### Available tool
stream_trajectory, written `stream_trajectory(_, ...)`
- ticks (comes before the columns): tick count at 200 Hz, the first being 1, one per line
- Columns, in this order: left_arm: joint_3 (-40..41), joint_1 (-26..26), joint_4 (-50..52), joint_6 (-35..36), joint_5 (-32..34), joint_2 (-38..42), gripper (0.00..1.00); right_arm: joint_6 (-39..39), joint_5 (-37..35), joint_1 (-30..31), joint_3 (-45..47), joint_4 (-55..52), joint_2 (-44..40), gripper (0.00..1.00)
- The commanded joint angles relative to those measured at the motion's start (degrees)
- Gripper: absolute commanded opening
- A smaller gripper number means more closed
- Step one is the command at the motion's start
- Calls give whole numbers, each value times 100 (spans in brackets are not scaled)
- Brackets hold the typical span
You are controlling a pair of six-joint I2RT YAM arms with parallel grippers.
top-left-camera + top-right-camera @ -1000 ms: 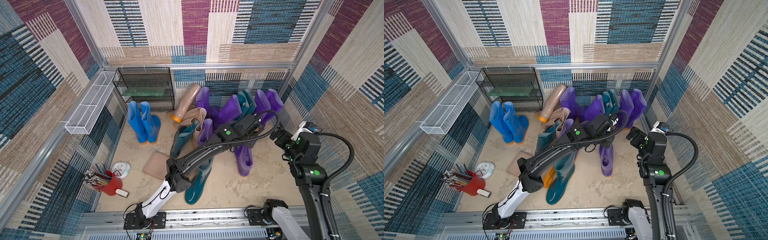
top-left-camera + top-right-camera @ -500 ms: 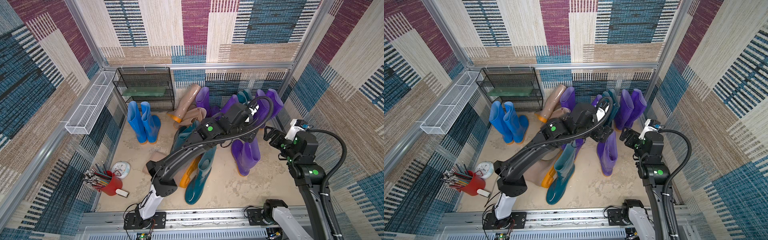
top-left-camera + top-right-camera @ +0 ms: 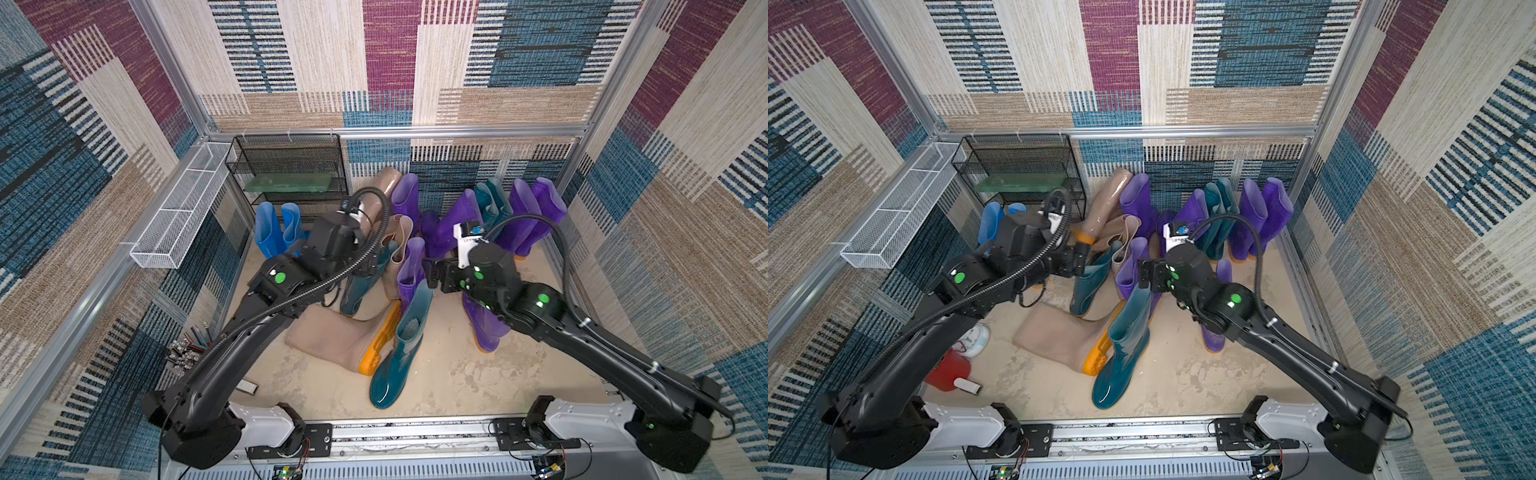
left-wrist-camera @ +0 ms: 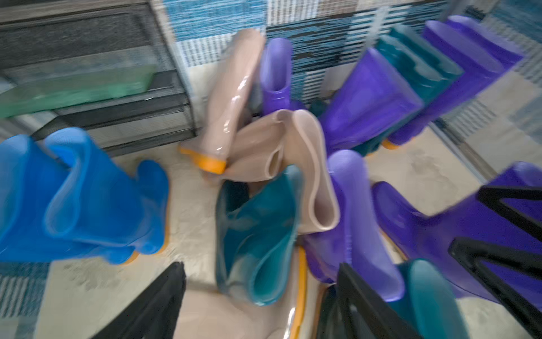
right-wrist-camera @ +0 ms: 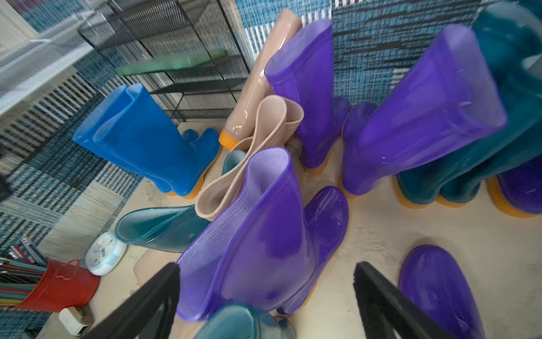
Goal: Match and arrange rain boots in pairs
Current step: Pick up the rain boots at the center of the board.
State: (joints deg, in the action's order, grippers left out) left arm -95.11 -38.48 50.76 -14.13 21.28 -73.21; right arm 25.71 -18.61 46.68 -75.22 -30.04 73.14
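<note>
**Top views.** We list the blue pair [image 3: 276, 230], upright just beside the black wire rack [image 3: 291, 166]. A fallen beige boot [image 3: 332, 336] lies on its side on the floor, its orange sole turned toward a standing teal boot [image 3: 399, 353] just beside it. A back teal pair [image 3: 488, 203] and a back purple pair [image 3: 536, 212] stand against the rear wall. The left gripper [image 3: 1077, 259] hangs over the middle cluster. The right gripper [image 3: 1144, 274] is near a purple shaft. In both top views the jaws are open and hold nothing.

**Left wrist view (blurred).** The left gripper's fingers [image 4: 164, 293] stand wide apart with nothing clamped. Beyond them we note a short teal boot [image 4: 258, 234], upright and touching the fallen beige boot. The blue pair stands apart, near the rack.

**Right wrist view.** The right gripper's fingers [image 5: 152, 293] are likewise spread wide and grip nothing. A short purple boot [image 5: 264, 234] stands upright beyond the gap, touching neither finger (so far as we can see). We also enter a red cup [image 5: 55, 284] of pencils and a small clock [image 5: 104, 254] on the floor near the side wall.
</note>
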Motion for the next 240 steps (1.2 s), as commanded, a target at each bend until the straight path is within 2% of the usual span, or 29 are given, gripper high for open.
stream_trajectory(1,581,490,-466,-211,-248,348,84,335,80,51,-432,85,649,95)
stream_trajectory(21,1014,807,-645,-230,-492,524,83,505,373,62,-887,-186,1313,95)
stream_trajectory(41,1394,975,-872,-194,-673,664,83,811,218,27,-1101,-570,1725,100)
stream_trajectory(52,1552,1050,-981,-185,-775,743,83,891,270,-13,-1078,-575,1797,89)
stream_trajectory(64,1662,1121,-1068,-161,-851,819,83,985,250,-19,-1042,-552,1758,86)
stream_trajectory(76,1768,1198,-1126,-150,-982,890,83,999,235,3,-967,-465,1651,77)
stream_trajectory(88,1858,1269,-1163,-151,-1114,955,83,1010,235,13,-895,-383,1536,73)
stream_trajectory(98,1927,1301,-1187,-128,-1182,1003,83,986,270,17,-837,-348,1427,77)
stream_trajectory(109,2001,1332,-1223,-124,-1245,1051,83,950,384,41,-808,-327,1334,86)
stream_trajectory(124,2083,1360,-1282,-148,-1315,1091,83,907,542,78,-710,-292,1209,92)
stream_trajectory(161,2189,1425,-1318,-183,-1561,1081,83,498,771,156,-411,-98,1044,95)
stream_trajectory(181,2237,1433,-1343,-200,-1680,1080,83,349,464,232,-523,-391,1260,94)
stream_trajectory(198,2259,1446,-1349,-210,-1714,1081,83,554,238,211,-853,-890,1507,80)
stream_trajectory(206,2278,1448,-1361,-227,-1744,1090,83,548,133,213,-976,-1033,1566,69)
stream_trajectory(228,2321,1440,-1400,-242,-1830,1066,82,487,-36,199,-1076,-996,1477,28)
stream_trajectory(235,2308,1447,-1395,-240,-1831,1055,82,458,-34,180,-1112,-980,1422,20)
stream_trajectory(240,2308,1448,-1389,-232,-1823,1052,82,437,-42,175,-1125,-965,1380,18)
